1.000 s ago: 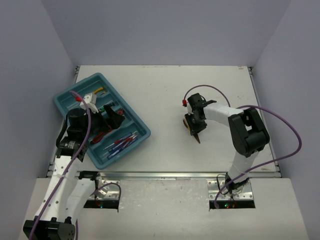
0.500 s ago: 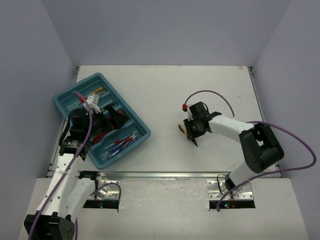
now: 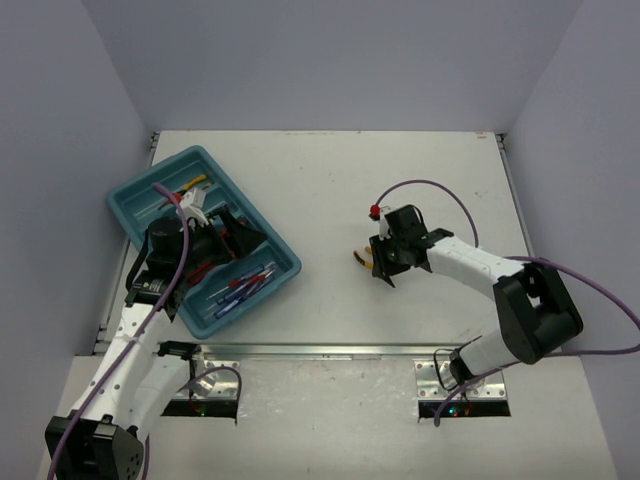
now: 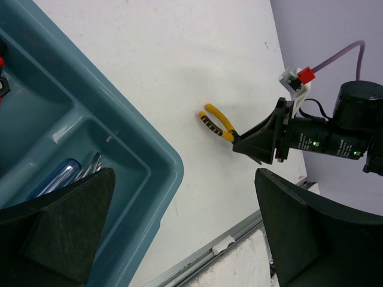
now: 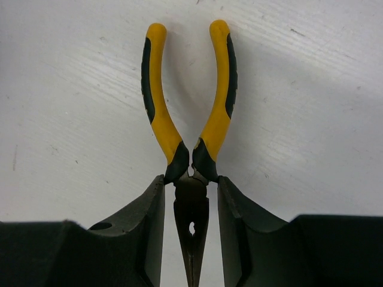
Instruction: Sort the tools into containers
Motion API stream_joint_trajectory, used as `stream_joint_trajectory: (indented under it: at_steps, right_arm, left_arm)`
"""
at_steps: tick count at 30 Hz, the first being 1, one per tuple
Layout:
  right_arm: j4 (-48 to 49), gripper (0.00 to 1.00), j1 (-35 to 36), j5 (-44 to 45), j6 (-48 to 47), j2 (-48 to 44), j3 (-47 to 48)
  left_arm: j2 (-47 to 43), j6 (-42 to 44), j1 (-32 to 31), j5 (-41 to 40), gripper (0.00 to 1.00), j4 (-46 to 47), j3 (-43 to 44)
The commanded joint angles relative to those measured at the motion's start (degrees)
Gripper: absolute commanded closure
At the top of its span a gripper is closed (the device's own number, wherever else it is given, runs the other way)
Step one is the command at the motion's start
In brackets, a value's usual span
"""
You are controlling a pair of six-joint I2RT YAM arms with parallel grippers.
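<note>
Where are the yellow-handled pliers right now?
In the top view, the yellow-handled pliers sit near the middle of the table, head between the fingers of the right gripper, handles pointing toward the teal tray.

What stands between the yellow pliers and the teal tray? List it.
Nothing visible: only bare table lies between the yellow-handled pliers and the teal tray. The left gripper hangs open over the tray.

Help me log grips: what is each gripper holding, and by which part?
The right gripper clamps the yellow-handled pliers at the metal head by the pivot; the handles stick out free. The left gripper is open and holds nothing.
</note>
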Motion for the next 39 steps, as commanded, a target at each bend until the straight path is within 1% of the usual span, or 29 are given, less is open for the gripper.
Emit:
stream_joint_trajectory:
  at_steps: [1,4,6,11,12,14,17,19,21,22,23,24,27,29,31,33,36,39]
  right_arm:
    - [0.27,1.0,0.59,-0.66,1.08,1.76,-0.01]
    - [2.06,1.0,1.18,-3.07,3.05,0.47,-2.08]
    - [1.38,1.0,1.62,-3.29,4.64,0.43,-2.0]
    - [-1.97,1.0,5.39,4.26,3.95,6.3,0.15]
    - [-2.43,0.97,5.96,5.18,3.83,7.14,0.46]
    - [-3.13,0.84,7.43,7.92,4.36,9.46,1.45]
    - [-3.66,0.68,8.19,8.42,4.53,11.45,2.81]
    - [-4.05,0.55,8.25,8.24,4.53,11.68,3.53]
    - [-4.63,0.39,8.34,7.63,4.36,10.58,4.43]
    - [-5.04,0.36,8.34,7.28,4.36,10.19,5.22]
    - [-5.85,0.35,8.34,7.19,4.34,9.73,5.91]
    - [-7.38,0.31,8.34,7.12,4.23,9.12,6.93]
    - [-10.4,0.23,8.2,8.24,3.43,9.07,12.07]
    - [-11.15,0.23,7.83,9.98,2.78,9.8,13.94]
    - [-11.45,0.29,6.8,9.85,2.18,11.8,16.39]
    - [-12.74,0.4,5.13,9.09,2.01,15.39,19.66]
    - [-13.45,0.52,4.32,10.16,2.22,18.97,21.67]
    - [-15.01,0.6,4.39,10.79,3.25,22.4,23.18]
  left_arm:
    - [-0.47,-0.83,-0.45,0.66,0.0,3.65,0.25]
    - [-0.14,-1.75,-0.54,1.22,0.0,4.1,-0.16]
    - [0.21,-2.11,-0.54,1.92,0.0,4.59,-0.44]
    - [-0.79,-1.34,-0.63,1.69,0.0,3.87,-0.03]
    - [-0.98,-1.03,-0.63,1.5,0.0,3.56,0.16]
    - [-1.23,0.04,-0.63,0.8,0.0,2.06,1.1]
    - [-0.85,1.74,-0.63,0.18,0.0,-0.03,2.56]
    - [-0.7,3.21,-0.63,-0.65,0.0,-2.08,3.71]
    - [-0.98,4.33,-0.63,-1.22,0.0,-3.45,4.37]
    - [-1.19,4.59,-0.63,-1.48,0.0,-3.73,4.47]
    - [-1.27,4.89,-0.61,-1.56,0.0,-4.11,4.52]
    - [-1.36,5.4,-0.55,-1.73,0.0,-4.71,4.74]
    - [-1.47,6.49,-0.63,-2.55,0.0,-6.36,5.01]
    - [-1.66,7.04,-0.63,-2.7,0.0,-7.14,5.1]
    - [-1.95,7.42,-0.63,-2.78,0.0,-7.59,5.17]
    - [-2.06,7.85,-0.63,-2.59,0.0,-8.17,5.37]
    - [-2.05,8.52,-0.63,-2.88,0.0,-8.85,5.61]
    - [-1.81,8.66,-0.63,-2.87,0.0,-8.84,5.69]
